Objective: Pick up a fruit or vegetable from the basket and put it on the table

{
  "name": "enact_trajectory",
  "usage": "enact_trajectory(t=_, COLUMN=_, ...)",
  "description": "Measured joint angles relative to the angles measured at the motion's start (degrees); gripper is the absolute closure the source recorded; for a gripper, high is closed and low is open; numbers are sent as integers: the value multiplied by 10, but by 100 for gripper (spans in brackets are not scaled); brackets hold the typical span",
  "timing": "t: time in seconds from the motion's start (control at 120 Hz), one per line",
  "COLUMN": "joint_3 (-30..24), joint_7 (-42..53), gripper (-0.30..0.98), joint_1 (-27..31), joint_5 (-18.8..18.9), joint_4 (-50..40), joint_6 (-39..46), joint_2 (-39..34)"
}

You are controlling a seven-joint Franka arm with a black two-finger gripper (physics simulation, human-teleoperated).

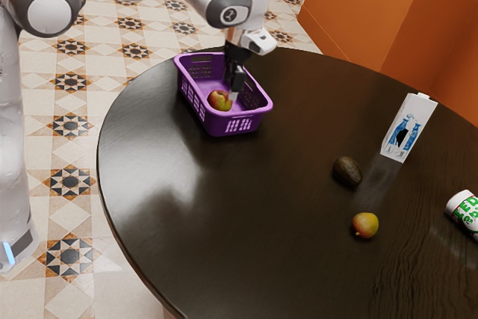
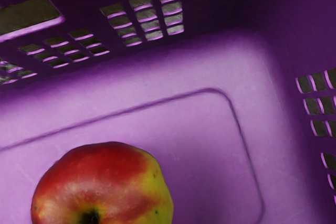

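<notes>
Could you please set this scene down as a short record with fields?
container: purple basket, on the dark round table
basket contents: red-and-yellow apple
pincer: lowered into the basket, beside the apple
other produce: avocado and a round red-yellow fruit, both on the table
packaging: white carton with blue print; white container with green lettering, cut off at the exterior view's right
</notes>
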Motion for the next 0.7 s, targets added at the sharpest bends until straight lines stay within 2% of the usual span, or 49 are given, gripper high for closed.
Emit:
enact_trajectory(t=0.15, joint_3=2, joint_7=13, gripper=0, joint_1=17, joint_5=-1, joint_4=34, joint_6=4, joint_2=17)
enact_trajectory(t=0.367, joint_3=2, joint_7=28, gripper=0, joint_1=83, joint_5=-2, joint_4=23, joint_6=7, joint_2=29)
enact_trajectory(t=0.583, joint_3=-1, joint_7=41, gripper=0, joint_1=64, joint_5=-14, joint_4=26, joint_6=7, joint_2=36)
enact_trajectory(t=0.7, joint_3=-26, joint_7=50, gripper=0, joint_1=99, joint_5=-22, joint_4=27, joint_6=5, joint_2=36)
